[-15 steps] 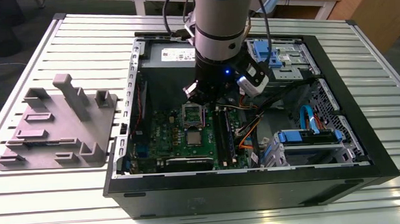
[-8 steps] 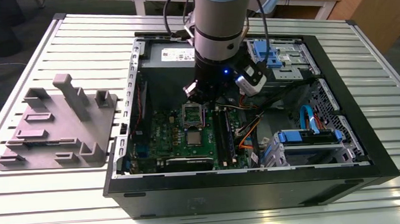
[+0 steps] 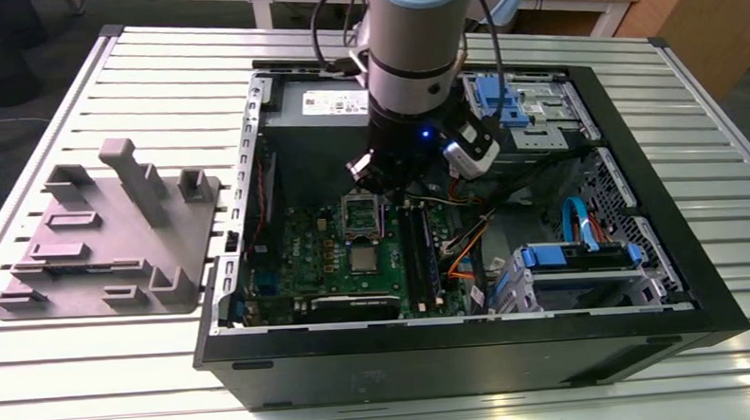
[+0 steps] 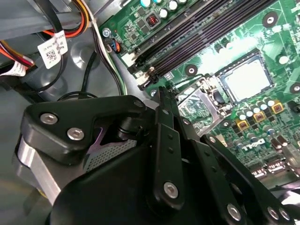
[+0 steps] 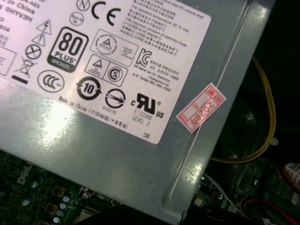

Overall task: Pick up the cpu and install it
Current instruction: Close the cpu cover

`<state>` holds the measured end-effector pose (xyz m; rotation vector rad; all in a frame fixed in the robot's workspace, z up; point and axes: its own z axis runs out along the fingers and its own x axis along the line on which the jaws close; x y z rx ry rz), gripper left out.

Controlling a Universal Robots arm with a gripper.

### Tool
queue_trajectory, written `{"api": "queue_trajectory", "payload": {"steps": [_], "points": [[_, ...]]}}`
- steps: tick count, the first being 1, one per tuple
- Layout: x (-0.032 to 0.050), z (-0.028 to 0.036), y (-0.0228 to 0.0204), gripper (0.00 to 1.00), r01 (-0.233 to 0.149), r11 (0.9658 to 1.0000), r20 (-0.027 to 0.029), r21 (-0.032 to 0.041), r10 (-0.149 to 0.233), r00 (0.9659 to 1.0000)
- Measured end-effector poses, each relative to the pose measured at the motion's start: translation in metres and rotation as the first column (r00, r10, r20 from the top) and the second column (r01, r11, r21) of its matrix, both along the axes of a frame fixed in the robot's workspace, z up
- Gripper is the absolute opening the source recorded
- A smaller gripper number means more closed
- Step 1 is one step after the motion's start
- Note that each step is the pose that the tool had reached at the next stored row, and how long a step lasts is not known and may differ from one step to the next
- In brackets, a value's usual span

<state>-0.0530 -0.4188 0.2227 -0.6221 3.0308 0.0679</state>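
In the exterior view, my gripper (image 3: 384, 176) hangs inside the open computer case (image 3: 720, 290) at mid-frame, over the green motherboard (image 3: 312, 270). The cpu (image 3: 365, 259) lies flat in its socket just below centre, under the raised socket frame (image 3: 361, 213).

In the second wrist view, my black fingers (image 4: 167, 140) fill the lower frame, drawn close together with nothing between them; the cpu (image 4: 247, 79) sits at upper right.

In the first wrist view, the grey power supply (image 5: 117, 154) with its label spans the frame.
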Motion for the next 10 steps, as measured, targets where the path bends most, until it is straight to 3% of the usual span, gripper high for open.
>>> {"api": "queue_trajectory", "payload": {"steps": [4,10], "points": [[0.0016,-0.0033,0.0001,0.11,-0.006,1.0000,-0.0001,0.0003,0.006,1.0000],[0.0025,-0.0048,0.0001,0.11,-0.038,0.9991,0.0004,0.0191,0.038,0.9993]]}}
